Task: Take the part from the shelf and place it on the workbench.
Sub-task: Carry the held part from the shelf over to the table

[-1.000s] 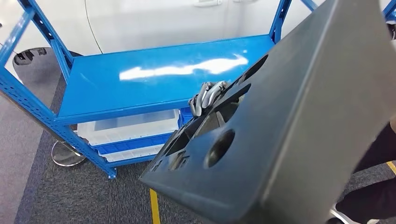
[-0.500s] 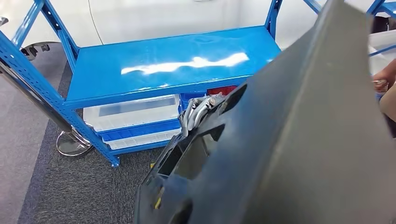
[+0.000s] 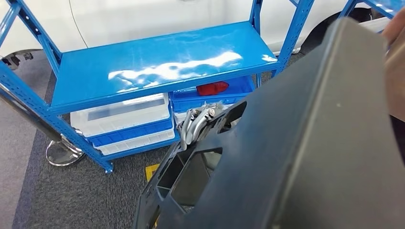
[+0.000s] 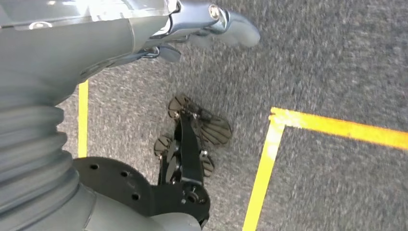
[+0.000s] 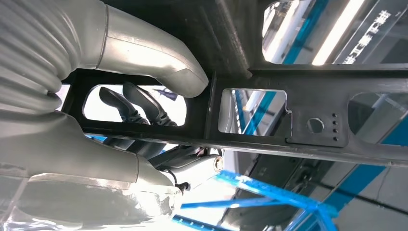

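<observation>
You had the blue shelf bare on its upper level, and the big black plastic part was already off it, tilted close before the head camera. Your right hand gripped it, fingers hooked through a cutout. The left hand hung over the carpet, holding nothing. With one-handed support, the panel could swing or slip.

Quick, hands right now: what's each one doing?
Left hand: holds nothing, and is open.
Right hand: grips the black part.
</observation>
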